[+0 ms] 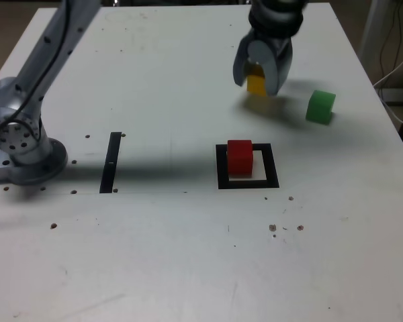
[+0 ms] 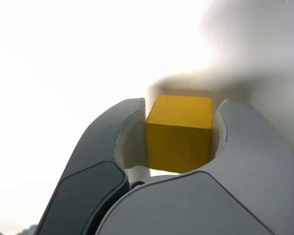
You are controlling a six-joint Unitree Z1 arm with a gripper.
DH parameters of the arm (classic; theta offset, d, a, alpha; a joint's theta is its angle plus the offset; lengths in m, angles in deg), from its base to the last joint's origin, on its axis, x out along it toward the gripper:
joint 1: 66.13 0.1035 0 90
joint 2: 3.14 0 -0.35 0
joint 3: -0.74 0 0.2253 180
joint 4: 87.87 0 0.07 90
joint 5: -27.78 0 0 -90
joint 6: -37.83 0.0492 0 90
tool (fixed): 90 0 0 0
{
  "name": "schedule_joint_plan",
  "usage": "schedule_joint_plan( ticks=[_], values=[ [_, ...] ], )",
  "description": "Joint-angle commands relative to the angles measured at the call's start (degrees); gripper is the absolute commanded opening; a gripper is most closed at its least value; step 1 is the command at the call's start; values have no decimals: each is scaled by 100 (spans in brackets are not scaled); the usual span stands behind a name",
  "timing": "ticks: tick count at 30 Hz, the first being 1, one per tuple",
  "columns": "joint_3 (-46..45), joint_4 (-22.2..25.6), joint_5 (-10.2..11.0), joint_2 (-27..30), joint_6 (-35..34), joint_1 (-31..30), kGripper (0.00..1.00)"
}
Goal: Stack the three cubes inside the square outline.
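White counter (image 1: pixel 188 268), flat and smooth, dotted with small dark specks. One end effector (image 1: pixel 260 75), grey with curved smooth sides, closed on the yellow cube (image 1: pixel 256 83), pressed against two of its sides (image 2: pixel 179 139). Three cubes in all, each a solid block with flat faces. One green cube (image 1: pixel 320 106) just beside, toward the exterior view's right, alone on the counter. One red cube (image 1: pixel 240 157) inside the square outline (image 1: pixel 221 176), near its left edge in the exterior view. One thin black strip (image 1: pixel 111 162) well apart, toward the exterior view's left. One round grey arm base (image 1: pixel 23 147) past that.
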Motion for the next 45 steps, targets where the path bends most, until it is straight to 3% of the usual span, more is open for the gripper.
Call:
schedule_joint_plan(
  ticks=[1, 11, 15, 23, 35, 45],
  values=[
    [-141, 20, -56, 235, -220, -46, 12],
    [-543, 560, -105, 877, -1446, -827, 12],
    [-793, 664, -262, 1036, -1941, -1216, 12],
    [-1324, 597, -726, 1304, -2687, -1739, 12],
    [-1628, 349, -782, 1442, -3850, -1955, 12],
    [-1768, 80, -1119, 1370, -4090, -2193, 12]
  ],
)
